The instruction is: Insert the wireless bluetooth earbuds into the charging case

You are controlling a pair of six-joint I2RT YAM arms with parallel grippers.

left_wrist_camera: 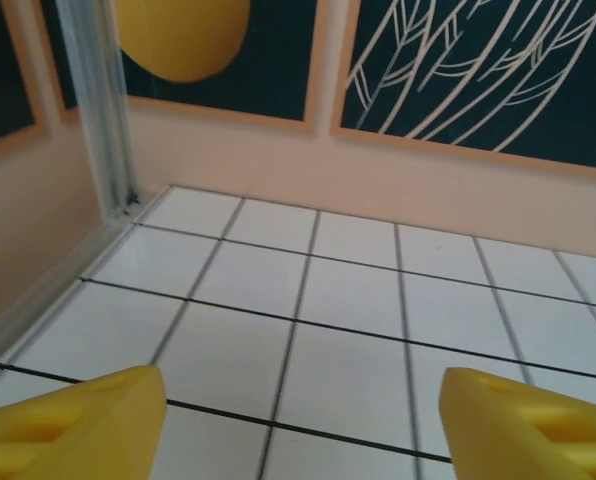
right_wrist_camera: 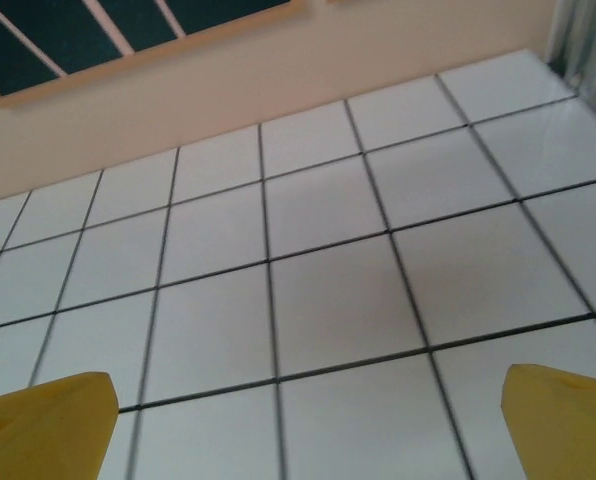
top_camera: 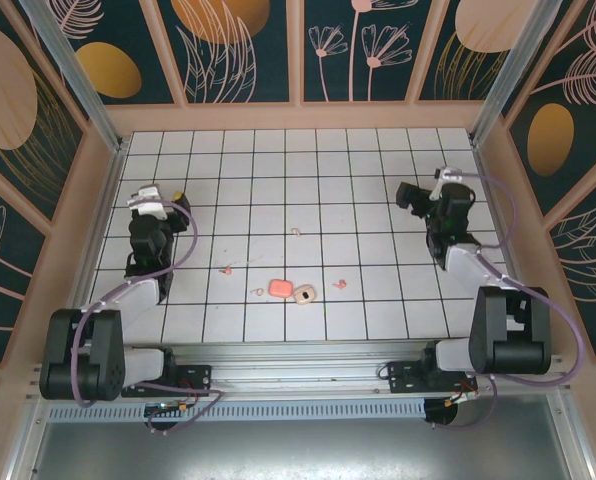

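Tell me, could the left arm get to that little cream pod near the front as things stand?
Probably yes. The charging case lies in the open, with nothing tall between it and the left hand, which is open. The pink piece close beside it, on that side, may crowd the approach.

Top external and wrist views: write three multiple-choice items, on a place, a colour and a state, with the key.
1. The small cream-beige oval charging case lies: A) beside the salmon-pink rounded-square piece; B) in the far left corner; C) against the back wall.
2. The left gripper's fingertips are: A) black; B) yellow; C) blue.
3. The right gripper is: A) shut on the case; B) shut, empty; C) open.
Key: 1 A, they sit together near the front; 2 B, yellow in its wrist view; 3 C, tips wide apart, nothing between.
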